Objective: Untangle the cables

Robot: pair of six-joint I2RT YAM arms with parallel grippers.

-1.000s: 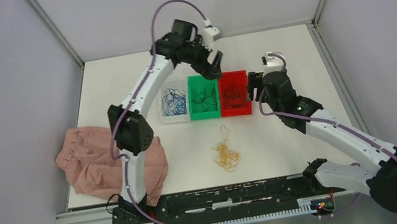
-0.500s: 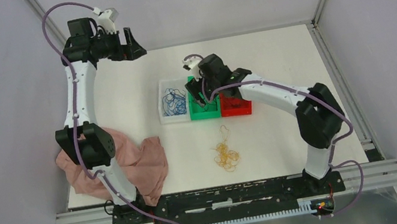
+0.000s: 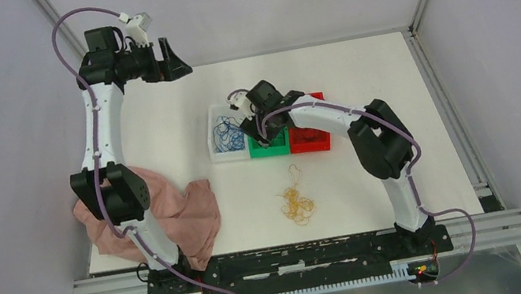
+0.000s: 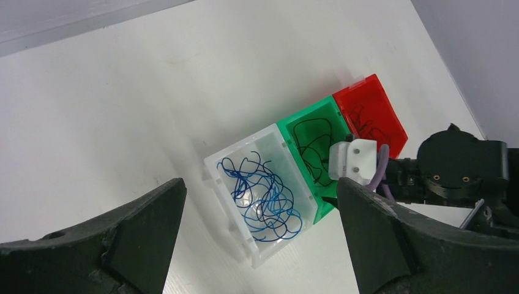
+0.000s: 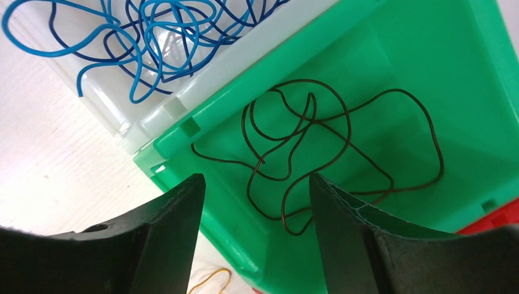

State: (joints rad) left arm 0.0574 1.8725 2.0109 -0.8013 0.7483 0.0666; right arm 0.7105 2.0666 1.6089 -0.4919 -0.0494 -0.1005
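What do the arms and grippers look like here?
Left arm and right arm: white links, black joint housings, a purple cable looped along each. Left gripper and right gripper: two broad black fingers, white camera block at the wrist.

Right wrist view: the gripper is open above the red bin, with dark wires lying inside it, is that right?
Not quite: the bin is green, not red. The right wrist view shows the right gripper open above the green bin, with the dark wires lying inside it.

white arm links (image 3: 99,118), black joints (image 3: 122,196), purple cables (image 3: 64,26), black wedge-shaped fingers (image 4: 141,233)
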